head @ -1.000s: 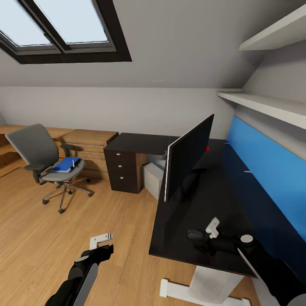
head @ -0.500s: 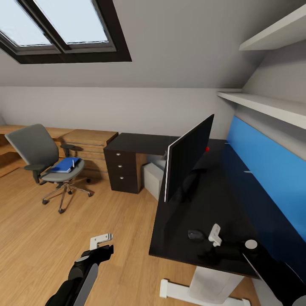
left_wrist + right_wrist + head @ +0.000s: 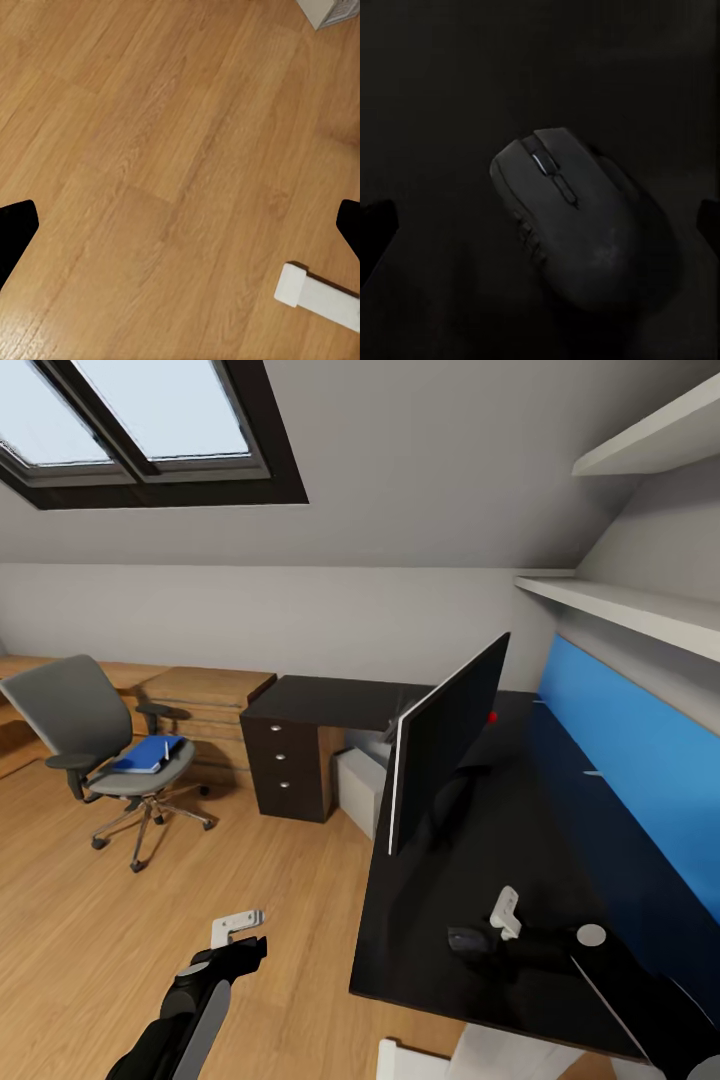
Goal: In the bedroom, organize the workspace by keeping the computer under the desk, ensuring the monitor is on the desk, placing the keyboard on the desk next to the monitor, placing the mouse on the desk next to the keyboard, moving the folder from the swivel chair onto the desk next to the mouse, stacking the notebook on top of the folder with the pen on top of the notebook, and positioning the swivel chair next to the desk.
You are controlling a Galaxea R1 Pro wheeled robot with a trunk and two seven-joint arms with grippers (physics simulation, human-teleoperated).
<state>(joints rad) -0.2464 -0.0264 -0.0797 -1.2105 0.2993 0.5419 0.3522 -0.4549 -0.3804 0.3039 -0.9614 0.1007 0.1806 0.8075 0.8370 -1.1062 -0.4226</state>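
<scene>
A dark mouse [image 3: 462, 940] [image 3: 577, 225] lies on the black desk [image 3: 500, 830] near its front edge. My right gripper [image 3: 497, 928] hovers just above and beside it, open, its fingertips [image 3: 375, 225] wide to either side of the mouse without touching. The monitor [image 3: 445, 745] stands edge-on on the desk. A blue folder [image 3: 140, 753] rests on the grey swivel chair [image 3: 85, 735] at the left. A pale computer case [image 3: 360, 785] sits under the desk. My left gripper [image 3: 237, 927] hangs open over the wooden floor [image 3: 165, 150]. A small red object [image 3: 491, 715] shows behind the monitor.
A dark drawer cabinet [image 3: 285, 760] joins the desk's far end. Low wooden units [image 3: 205, 690] line the back wall. A blue panel [image 3: 640, 760] and white shelves [image 3: 620, 605] run along the right wall. The desk's white foot [image 3: 319, 296] lies on the floor.
My right gripper has come a little closer to the mouse, which stays on the desk. The camera has shifted slightly, so the chair sits further left in the picture.
</scene>
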